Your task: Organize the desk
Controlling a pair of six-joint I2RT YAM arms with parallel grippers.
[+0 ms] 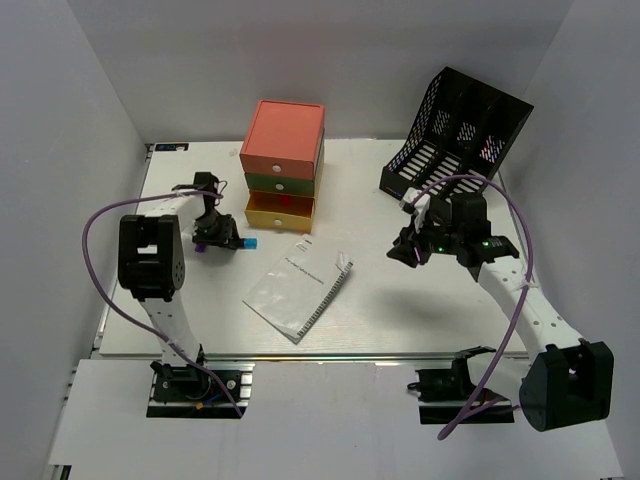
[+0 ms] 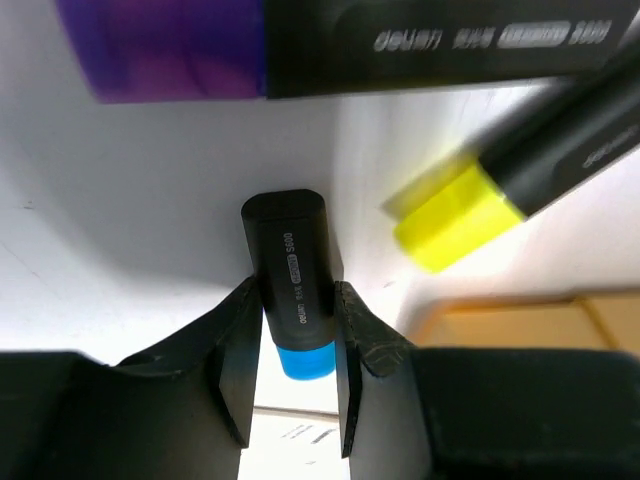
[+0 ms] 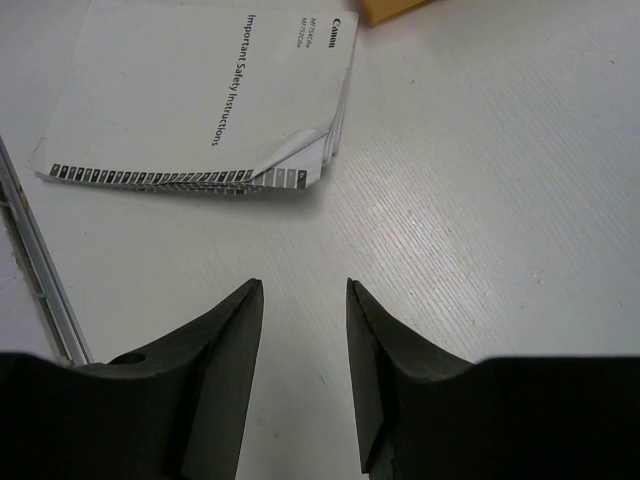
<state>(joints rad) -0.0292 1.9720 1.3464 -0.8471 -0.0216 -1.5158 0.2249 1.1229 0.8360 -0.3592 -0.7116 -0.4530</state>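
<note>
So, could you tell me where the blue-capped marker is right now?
The blue-capped marker sits between the left fingers, on the left side of the desk in the top view, just in front of the yellow drawer.

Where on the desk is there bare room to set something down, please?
Bare desk lies between the booklet and the right tool, and between the drawer box and file rack. Crowded at the left tool, gripping a blue-capped marker beside other markers.

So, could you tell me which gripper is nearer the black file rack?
Right. The right gripper is just in front of the file rack; the left gripper is across the desk, beside the drawer box.
</note>
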